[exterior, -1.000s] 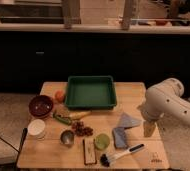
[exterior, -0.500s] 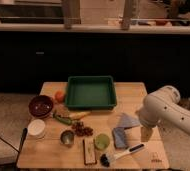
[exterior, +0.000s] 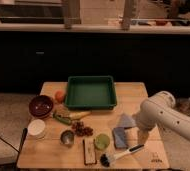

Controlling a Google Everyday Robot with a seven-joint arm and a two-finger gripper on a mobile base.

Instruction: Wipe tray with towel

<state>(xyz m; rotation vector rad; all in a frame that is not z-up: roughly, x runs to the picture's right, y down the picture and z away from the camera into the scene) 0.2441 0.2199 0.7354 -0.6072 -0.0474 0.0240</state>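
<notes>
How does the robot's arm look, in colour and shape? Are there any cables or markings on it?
The arm is white, thick and rounded, with smooth shells and a bulbous joint. No cables show, but there are a few small dark dots on the shells. The gripper hangs at its end, beside the grey towel, and looks pale too.

Tray (exterior: 90, 105): green, rectangular, shallow, raised rim, sits flat at back centre of desk (exterior: 138, 93). Towel (exterior: 122, 130): grey-blue, crumpled, lies on desk to the front-right of the tray, apart from it. Hand (exterior: 142, 136): low, just right of the towel; can't tell if touching.
</notes>
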